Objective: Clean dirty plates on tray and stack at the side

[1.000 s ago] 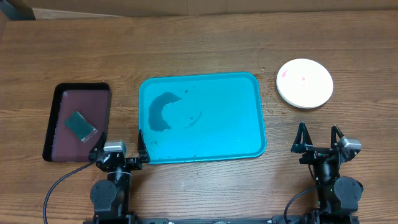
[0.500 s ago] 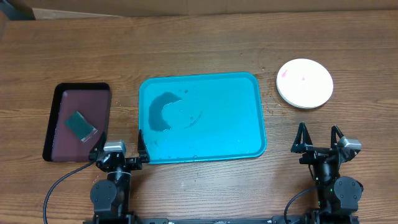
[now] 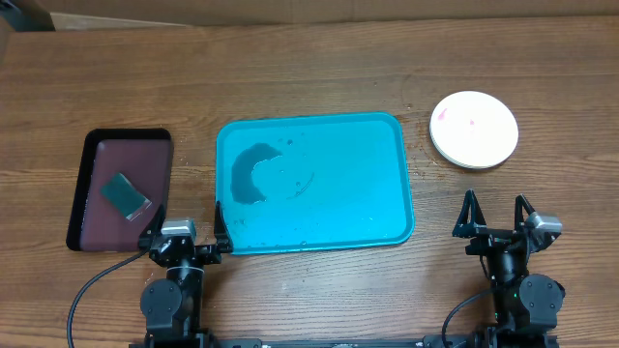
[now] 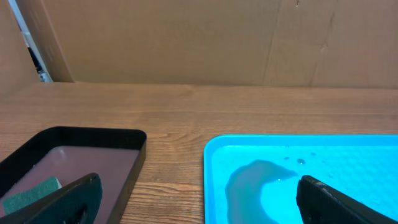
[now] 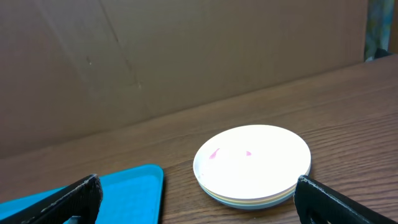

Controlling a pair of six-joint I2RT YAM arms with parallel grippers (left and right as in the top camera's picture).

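Observation:
The plates (image 3: 474, 130) stand in one stack on the wood table right of the tray; the white one is on top with small pink-red smears, and the right wrist view (image 5: 252, 163) shows yellow and pale edges beneath it. The turquoise tray (image 3: 387, 145) lies mid-table with a dark wet patch (image 3: 250, 172) and no plates on it; it also shows in the left wrist view (image 4: 348, 146). My left gripper (image 3: 186, 221) is open and empty at the tray's front left corner. My right gripper (image 3: 495, 213) is open and empty in front of the stack.
A black tray with a maroon inside (image 3: 97, 155) lies at the left and holds a green sponge (image 3: 125, 195). Cardboard sheets stand along the table's far edge (image 4: 199, 37).

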